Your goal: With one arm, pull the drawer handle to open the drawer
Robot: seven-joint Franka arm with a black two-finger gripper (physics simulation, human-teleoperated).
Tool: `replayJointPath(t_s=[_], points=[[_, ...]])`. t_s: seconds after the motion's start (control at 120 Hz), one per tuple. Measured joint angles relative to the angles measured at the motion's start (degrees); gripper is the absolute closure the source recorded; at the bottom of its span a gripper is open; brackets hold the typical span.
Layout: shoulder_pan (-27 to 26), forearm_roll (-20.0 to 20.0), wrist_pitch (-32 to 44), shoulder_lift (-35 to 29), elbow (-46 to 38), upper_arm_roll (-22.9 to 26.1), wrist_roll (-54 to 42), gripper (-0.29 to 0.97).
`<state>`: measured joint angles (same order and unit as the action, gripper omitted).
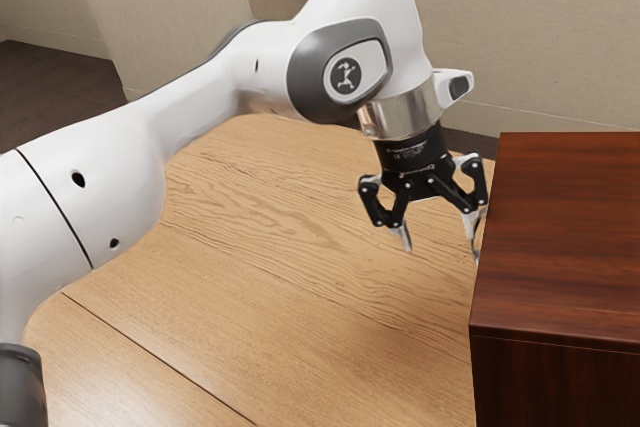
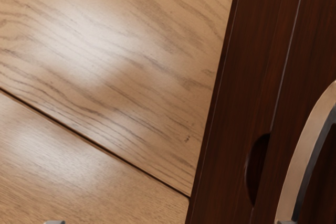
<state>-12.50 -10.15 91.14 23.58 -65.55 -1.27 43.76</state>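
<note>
A dark red-brown wooden cabinet (image 1: 565,247) stands on the table at the exterior view's right. My black gripper (image 1: 440,240) hangs open just beside the cabinet's left face, fingers pointing down, one fingertip close to the cabinet's edge, nothing between the fingers. In the wrist view the cabinet's front (image 2: 247,103) runs past the hand, with a curved silver drawer handle (image 2: 310,150) standing off the dark wood and casting a shadow on it. The handle lies close under the hand, apart from it.
The light oak table (image 1: 280,247) spreads to the exterior view's left of the cabinet, with a seam (image 2: 94,140) between its boards. A beige wall (image 1: 540,27) rises behind. My white arm (image 1: 200,117) crosses from the lower left.
</note>
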Motion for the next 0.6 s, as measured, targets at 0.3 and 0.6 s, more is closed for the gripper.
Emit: replayJointPath(t_s=[0.3,0.6], points=[[-0.07,-0.09,2.46,0.01,-0.22,0.25,-0.71,0.23],[-0.13,-0.23,4.61,0.01,-0.57,0.7,-2.71,0.24]])
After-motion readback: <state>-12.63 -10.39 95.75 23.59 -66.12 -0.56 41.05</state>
